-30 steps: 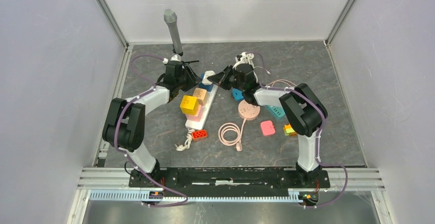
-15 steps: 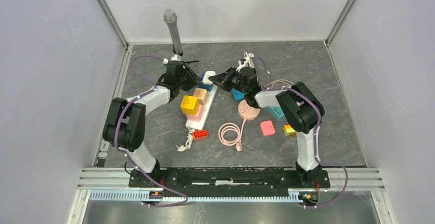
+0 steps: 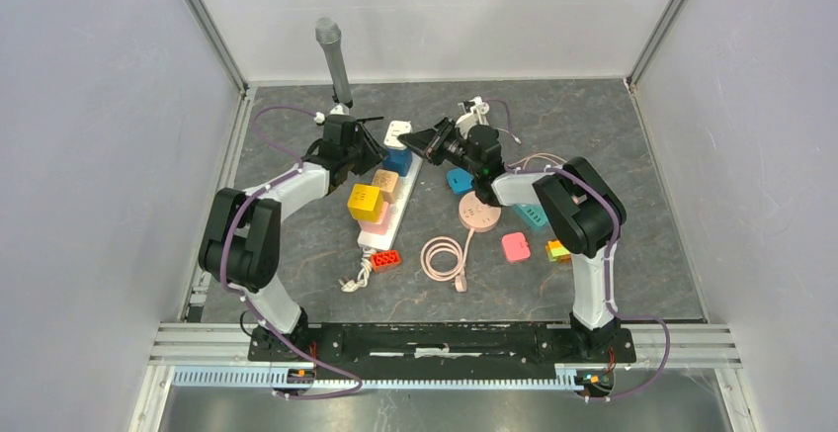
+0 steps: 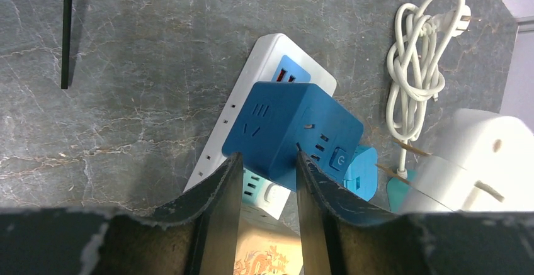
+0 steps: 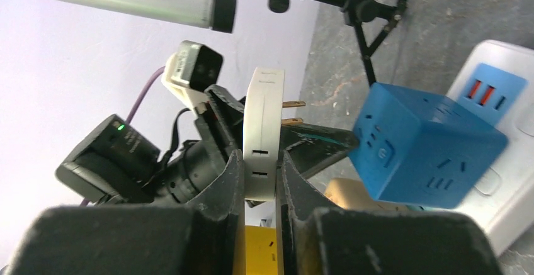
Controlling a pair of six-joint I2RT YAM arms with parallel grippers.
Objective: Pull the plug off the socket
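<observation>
A white power strip [image 3: 380, 237] lies on the grey table with a blue cube adapter [image 3: 398, 162] plugged into its far end. My right gripper [image 3: 415, 140] is shut on a flat white plug [image 3: 398, 136] and holds it above the strip's far end. In the right wrist view the plug [image 5: 263, 124] stands between my jaws, its brass prongs bare in the air. My left gripper [image 3: 374, 158] is partly open. In the left wrist view its tips [image 4: 266, 158] rest at the near lower edge of the blue cube [image 4: 283, 121], over the strip [image 4: 261, 61].
Yellow [image 3: 364, 200] and tan [image 3: 385, 185] cubes sit on the strip, with a red brick [image 3: 385, 259] at its near end. A microphone stand [image 3: 336, 66] rises at back left. A coiled white cable [image 3: 474, 111], a pink round charger [image 3: 479, 215] and small blocks [image 3: 516, 246] lie to the right.
My right gripper has lifted the white plug up and back, off the blue cube. The left gripper has stayed by the blue cube.
</observation>
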